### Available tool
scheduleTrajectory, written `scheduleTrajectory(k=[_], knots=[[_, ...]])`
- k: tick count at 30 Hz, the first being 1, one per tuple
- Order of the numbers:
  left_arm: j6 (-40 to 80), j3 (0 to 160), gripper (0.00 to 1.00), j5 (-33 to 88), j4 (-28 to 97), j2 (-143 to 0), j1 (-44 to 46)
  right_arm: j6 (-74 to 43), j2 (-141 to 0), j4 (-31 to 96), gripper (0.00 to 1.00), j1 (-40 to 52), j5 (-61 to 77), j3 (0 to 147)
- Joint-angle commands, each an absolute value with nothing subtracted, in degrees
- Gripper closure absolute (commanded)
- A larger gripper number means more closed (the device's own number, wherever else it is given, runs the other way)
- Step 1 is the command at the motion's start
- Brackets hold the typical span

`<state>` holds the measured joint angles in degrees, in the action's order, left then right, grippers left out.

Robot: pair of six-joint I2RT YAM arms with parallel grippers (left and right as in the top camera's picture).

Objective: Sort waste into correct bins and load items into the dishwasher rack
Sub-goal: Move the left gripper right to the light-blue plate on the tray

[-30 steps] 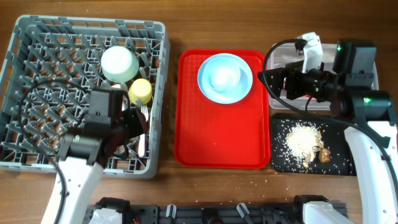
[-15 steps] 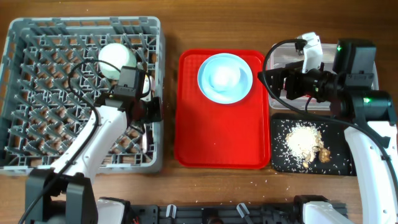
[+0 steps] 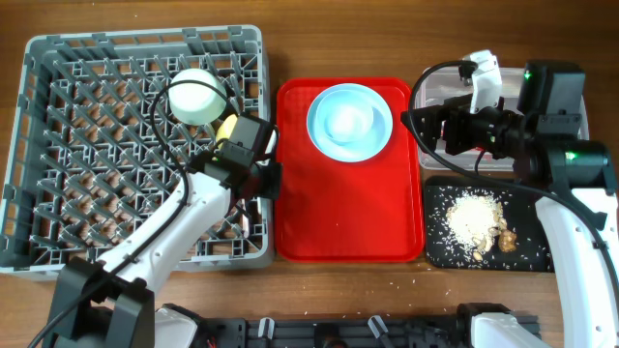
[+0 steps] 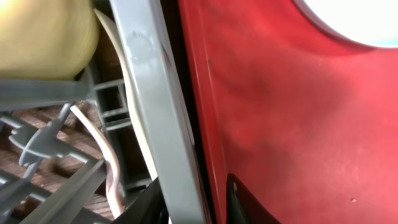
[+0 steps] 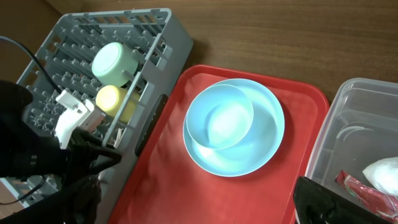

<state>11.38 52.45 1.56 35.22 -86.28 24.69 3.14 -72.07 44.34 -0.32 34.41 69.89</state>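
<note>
The grey dishwasher rack (image 3: 58, 145) lies at the left, holding a pale green bowl (image 3: 191, 95), a yellow cup (image 3: 228, 128) and a white utensil (image 4: 112, 168). My left gripper (image 3: 266, 180) straddles the rack's right wall (image 4: 155, 112), shut on it, beside the red tray. A light blue plate (image 3: 377, 140) with a bowl (image 3: 348, 118) on it sits on the tray. My right gripper (image 3: 432, 130) hangs open and empty over the clear tub (image 5: 348, 124), which holds a tissue (image 5: 382, 171) and a wrapper (image 5: 357, 186). Rice (image 3: 474, 217) and brown scraps (image 3: 501, 240) lie in the black tray (image 3: 440, 246).
The red tray (image 3: 338, 213) lies between the rack and the bins, its left edge almost against the rack's wall. No rice grains are scattered on the wooden table near the front edge. My left arm's cable loops over the rack.
My left gripper moved right from inside the rack to its right wall. The rack has shifted right and turned slightly, closer to the red tray. The right arm has not moved.
</note>
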Motion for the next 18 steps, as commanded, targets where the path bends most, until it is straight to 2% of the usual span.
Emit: scheduleTrajectory(k=[1,7,18], knots=[[10.6,52.6,0.71,-1.2,36.2,-86.5,25.2,4.1,-72.3,44.2,0.00,-0.3,34.3,69.8],[8.9,52.6,0.78,-1.2,41.3,-86.5,25.3,4.1,-72.3,44.2,0.00,-0.3,34.3,69.8],[9.0,52.6,0.76,3.2,39.3,-86.5,25.6,4.1,-72.3,44.2,0.00,-0.3,34.3,69.8]])
